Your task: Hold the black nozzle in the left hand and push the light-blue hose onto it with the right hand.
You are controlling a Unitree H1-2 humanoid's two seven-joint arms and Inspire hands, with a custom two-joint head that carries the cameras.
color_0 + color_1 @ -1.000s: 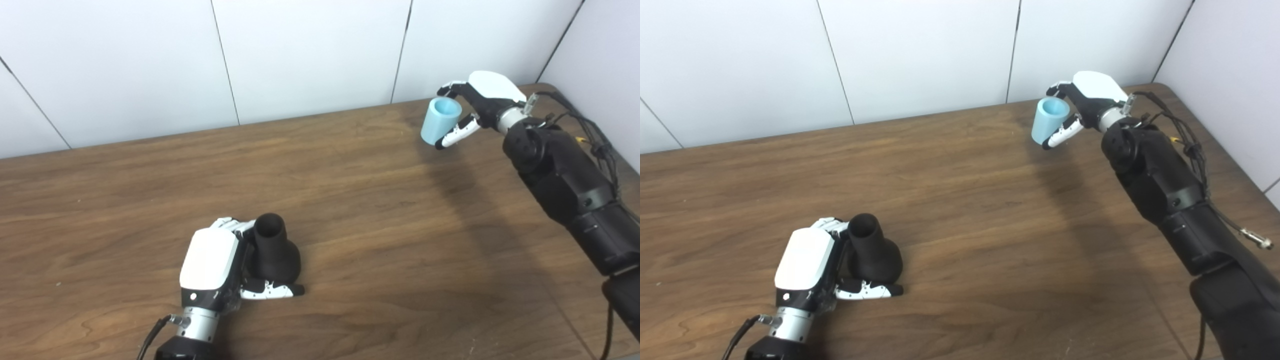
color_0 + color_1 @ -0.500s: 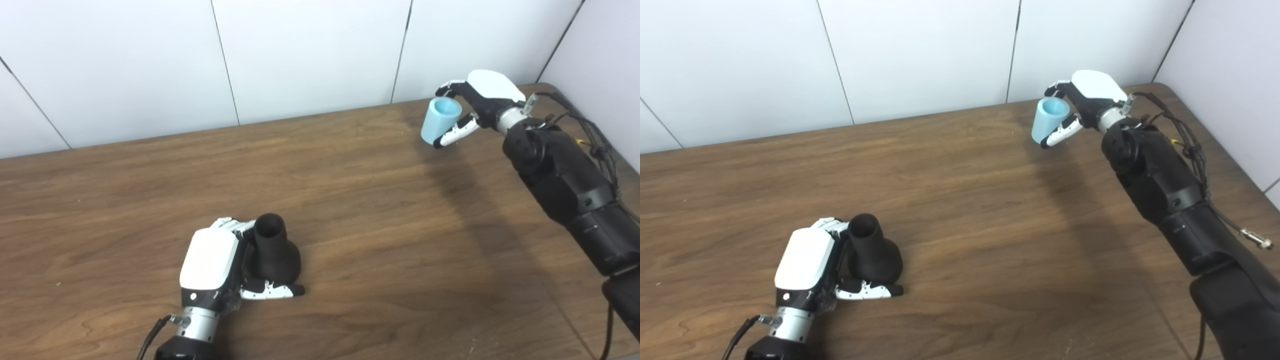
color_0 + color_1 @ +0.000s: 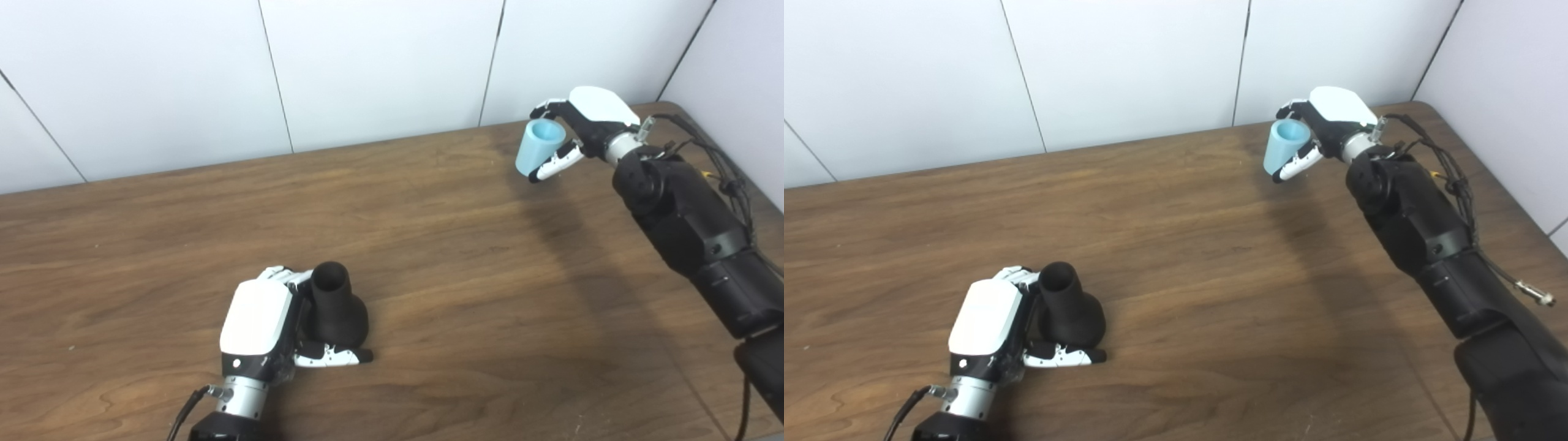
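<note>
The black nozzle (image 3: 335,307) stands upright on the wooden table at the near left, wide base down and open neck up. My left hand (image 3: 264,324) is wrapped around it, fingers behind and thumb across the front of the base. The light-blue hose (image 3: 538,147), a short tapered tube with its open end up, stands on the table's far right part between my right hand's open fingers, not yet held. The hose is far from the nozzle. Both show in the right eye view too: nozzle (image 3: 1067,311), hose (image 3: 1285,146).
The wooden table (image 3: 441,263) runs to a white panelled wall (image 3: 380,67) at the back and a wall at the right. Black cables (image 3: 723,165) hang along my right forearm near the table's far right corner.
My right hand has shifted slightly to the left around the hose, which has stayed in place. The left hand and the nozzle have not moved.
</note>
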